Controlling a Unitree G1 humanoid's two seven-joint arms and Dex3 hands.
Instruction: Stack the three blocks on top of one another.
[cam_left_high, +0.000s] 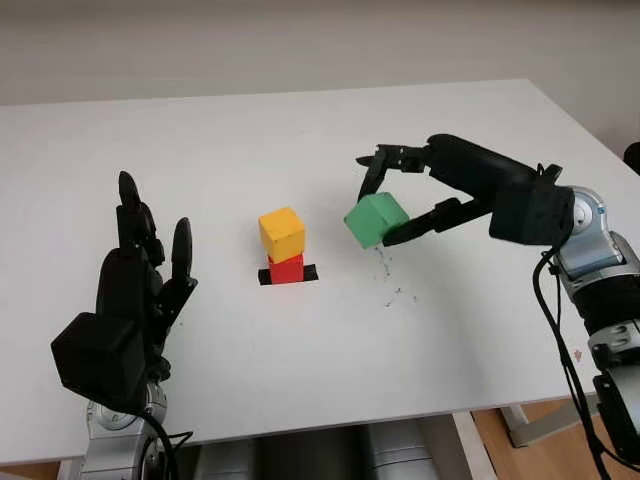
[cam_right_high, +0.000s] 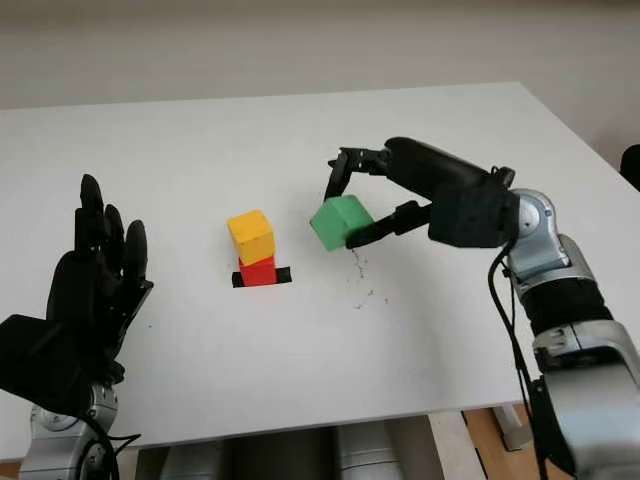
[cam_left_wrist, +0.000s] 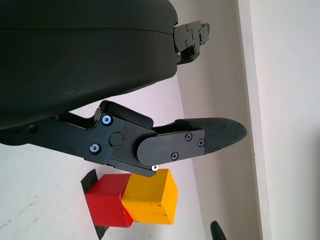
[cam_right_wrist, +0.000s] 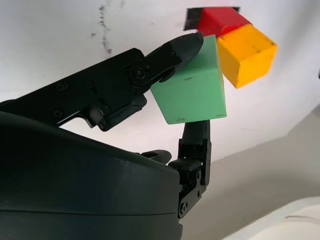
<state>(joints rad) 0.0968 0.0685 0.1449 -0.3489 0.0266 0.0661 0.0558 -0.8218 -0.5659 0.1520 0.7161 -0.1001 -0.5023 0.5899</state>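
Blocks number three on the white rectangular desk (cam_left_high: 300, 380): one red, one yellow, one green, each a plain solid-coloured cube with crisp edges.

Toward the desk's left front corner, the left hand (cam_left_high: 130, 300), black and three-fingered, is open and holds nothing, its fingers pointing toward the far edge, well apart from the blocks.

Near the middle of the desk a small black rectangular patch (cam_left_high: 288, 274) lies flat on the surface. The red cube-shaped block (cam_left_high: 286, 268) sits on that patch, and the yellow cube-shaped block (cam_left_high: 281, 233) stands on top of it, turned a little so its corners overhang the red faces. The left wrist view shows these two touching, yellow (cam_left_wrist: 150, 197) against red (cam_left_wrist: 107, 200), with the black patch under the red one.

Just to the right of this pair, the green cube-shaped block (cam_left_high: 376, 219) is held clear of the desk, tilted, higher than the yellow block and not touching it. The right hand (cam_left_high: 395, 195), reaching in from the desk's right edge, is clamped on it: one finger (cam_right_wrist: 175, 52) presses a side face while another finger (cam_right_wrist: 196, 137) bears on the opposite face, so the green block (cam_right_wrist: 190, 87) sits pinched between the fingertips.

Faint dark scuff marks (cam_left_high: 390, 285) speckle the desk beneath the raised block.
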